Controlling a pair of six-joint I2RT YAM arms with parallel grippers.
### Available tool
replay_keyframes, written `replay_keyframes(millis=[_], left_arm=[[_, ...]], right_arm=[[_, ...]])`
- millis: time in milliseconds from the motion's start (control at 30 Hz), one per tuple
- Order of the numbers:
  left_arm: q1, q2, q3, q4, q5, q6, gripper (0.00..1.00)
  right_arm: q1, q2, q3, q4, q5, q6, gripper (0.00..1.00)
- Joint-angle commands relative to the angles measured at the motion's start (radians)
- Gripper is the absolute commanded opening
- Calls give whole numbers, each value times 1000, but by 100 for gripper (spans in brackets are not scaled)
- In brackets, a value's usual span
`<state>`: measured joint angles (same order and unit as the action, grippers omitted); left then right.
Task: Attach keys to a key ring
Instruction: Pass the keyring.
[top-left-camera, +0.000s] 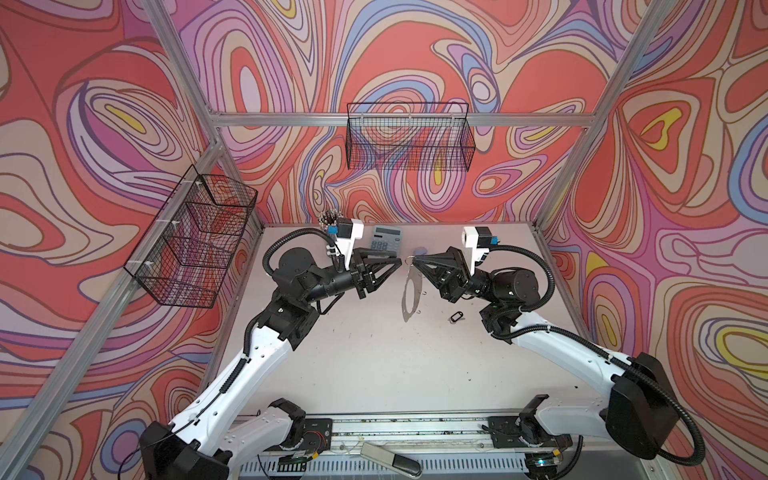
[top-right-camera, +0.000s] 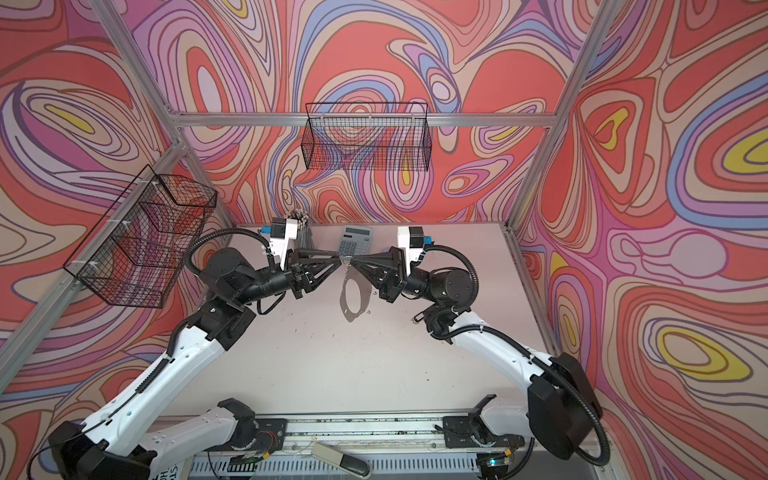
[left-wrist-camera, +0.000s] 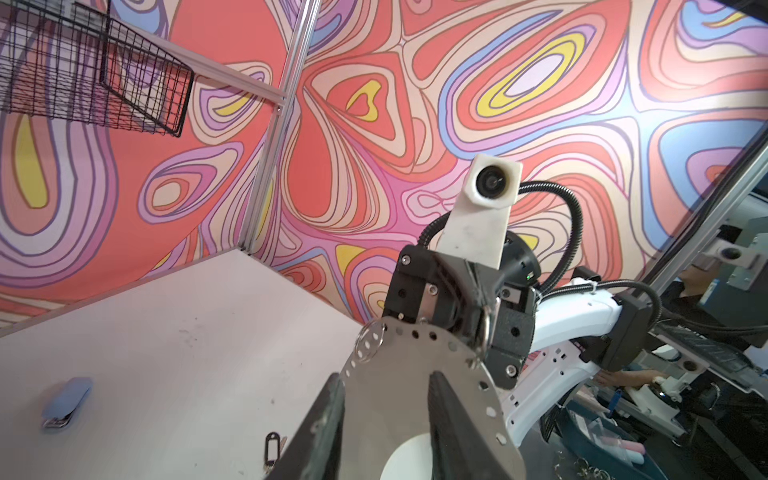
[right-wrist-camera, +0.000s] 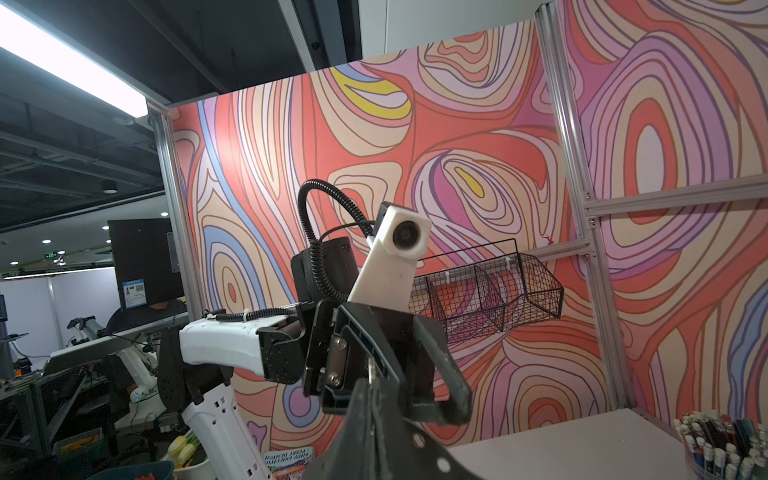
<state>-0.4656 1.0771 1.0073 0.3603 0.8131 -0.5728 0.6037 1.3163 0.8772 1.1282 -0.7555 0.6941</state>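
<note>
Now right jaws pinch key ring (left-wrist-camera: 386, 370); left ajar.

Left wrist view: key ring (left-wrist-camera: 390, 374) lower half cut by frame edge; key (top-right-camera: 417, 318) partly hidden behind left jaw.

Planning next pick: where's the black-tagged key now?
In both top views the key lies on the table, beside the right arm, just right of the hanging key ring.
</note>
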Motion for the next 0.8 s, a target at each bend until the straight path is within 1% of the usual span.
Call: replay_keyframes(millis=[0,67,267,400,700,767], left_arm=[[-2,13,-6,213,31,-105,34],[-9,19,-8,241,33,-111,33],[-33,33,-8,259,36,-108,32],[-60,41,4,235,29,-76,32],[-71,63,31,230,21,-62,32],[-74,66,36,236,20,-64,29]], right_arm=[[4,1,13,117,51,50,0],[3,0,11,120,61,51,0],[3,-6,5,117,86,45,0],[4,-3,5,117,82,47,0],[4,-6,3,105,70,45,0],[4,-8,-1,104,70,45,0]])
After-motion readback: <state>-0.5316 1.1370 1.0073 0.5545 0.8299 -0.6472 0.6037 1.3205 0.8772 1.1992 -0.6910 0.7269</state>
